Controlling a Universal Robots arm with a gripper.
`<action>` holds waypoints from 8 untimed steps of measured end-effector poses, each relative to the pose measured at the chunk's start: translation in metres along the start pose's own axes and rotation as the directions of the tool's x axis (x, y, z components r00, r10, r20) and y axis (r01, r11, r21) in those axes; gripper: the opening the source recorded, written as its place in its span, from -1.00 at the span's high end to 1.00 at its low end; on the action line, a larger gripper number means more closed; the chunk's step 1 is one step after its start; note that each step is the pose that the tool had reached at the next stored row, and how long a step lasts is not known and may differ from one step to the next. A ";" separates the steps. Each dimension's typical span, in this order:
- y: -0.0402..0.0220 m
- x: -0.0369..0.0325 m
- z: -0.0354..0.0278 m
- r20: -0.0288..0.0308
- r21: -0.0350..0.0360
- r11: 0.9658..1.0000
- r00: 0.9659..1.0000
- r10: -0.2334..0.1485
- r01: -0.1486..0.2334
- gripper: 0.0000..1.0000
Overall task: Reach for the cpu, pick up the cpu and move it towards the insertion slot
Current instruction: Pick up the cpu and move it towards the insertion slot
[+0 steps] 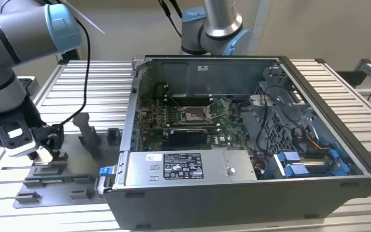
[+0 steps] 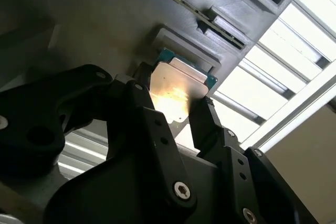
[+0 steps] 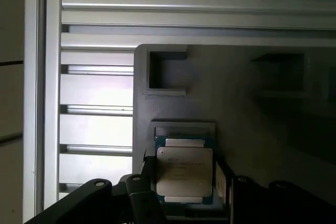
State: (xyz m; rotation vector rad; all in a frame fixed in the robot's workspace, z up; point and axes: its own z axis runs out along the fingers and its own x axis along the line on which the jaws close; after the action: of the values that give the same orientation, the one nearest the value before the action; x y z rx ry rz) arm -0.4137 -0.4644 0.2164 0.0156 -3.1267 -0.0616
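Closest in the second wrist view, the gripper is seen with its jaws closed against two opposite edges of the cpu – a hold judged to suit lifting so thin a plate straight out of the grey fixture, where it is kept square and reachable. A silvery, glare-lit top face and greenish rim are shown. The slot lies well apart – inside the case on the table
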 end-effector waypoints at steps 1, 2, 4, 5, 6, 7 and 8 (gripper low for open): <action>0.0000 0.0000 -0.0019 0.000 0.000 1.000 1.000 0.000 0.000 1.00; 0.0001 0.0000 -0.0042 0.000 0.000 1.000 1.000 0.000 0.000 1.00; 0.0003 0.0001 -0.0083 0.000 0.000 1.000 1.000 0.000 0.000 1.00; 0.0004 0.0001 -0.0107 0.000 0.000 1.000 1.000 0.000 0.000 1.00; 0.0005 0.0002 -0.0128 0.000 0.000 1.000 1.000 0.000 0.000 1.00; 0.0006 0.0002 -0.0151 0.000 0.000 1.000 1.000 0.000 0.000 1.00; 0.0007 0.0002 -0.0174 0.000 0.000 1.000 1.000 0.000 0.000 1.00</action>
State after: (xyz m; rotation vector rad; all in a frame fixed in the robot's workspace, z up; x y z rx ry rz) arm -0.4137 -0.4644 0.2339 0.0156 -3.1267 -0.0616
